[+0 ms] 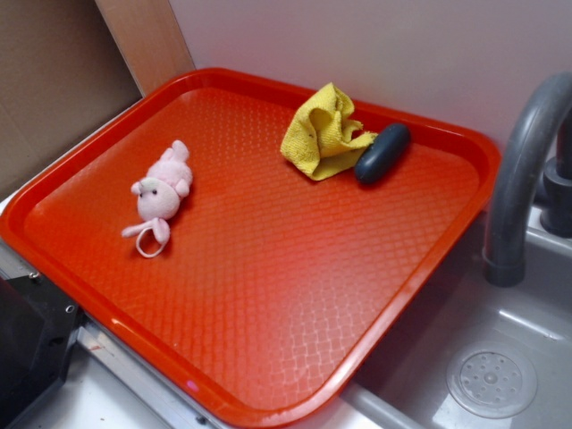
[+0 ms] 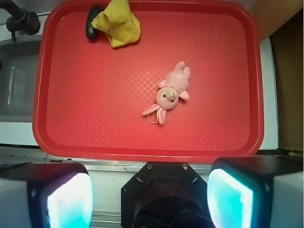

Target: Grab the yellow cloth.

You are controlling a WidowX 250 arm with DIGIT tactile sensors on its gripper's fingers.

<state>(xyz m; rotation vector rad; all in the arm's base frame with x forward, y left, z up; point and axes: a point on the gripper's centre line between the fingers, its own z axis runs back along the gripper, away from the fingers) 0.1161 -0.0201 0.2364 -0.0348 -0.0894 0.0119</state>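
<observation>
Setting: white counter with a large red tray (image 1: 268, 357) lying over it, a grey sink basin (image 1: 500, 357) with a round drain strainer (image 1: 492, 382) at the right, and a curved grey faucet (image 1: 523, 170) rising beside the tray's far right corner.
Arm pose: only the wrist view showed the gripper (image 2: 149, 194); it hung high above the near edge of the tray, looking straight down, with its black mount at the bottom centre of that view.
Pincer state: the two fingers (image 2: 57, 194) stood wide apart at the lower corners of the wrist view, with nothing between them.
Yellow cloth: the yellow cloth (image 1: 323, 132) lay crumpled in soft folds on the tray near its far edge, toward the far right corner in the exterior view.
Cloth relative to pincer: well apart from the fingers, at the opposite side of the tray; in the wrist view it sat at the top left (image 2: 118, 23).
Neighbour: a dark grey oval object (image 1: 382, 153) lay touching the cloth on the faucet side.
Plush toy: a pink plush bunny (image 1: 161, 195) with a loop cord lay on the tray's left half in the exterior view, well apart from the cloth.
Exterior view only: drain strainer, pale wall (image 1: 375, 45) behind the tray, a brown board (image 1: 54, 80) at far left.
Wrist view only: the fingers and the tray's whole outline.
</observation>
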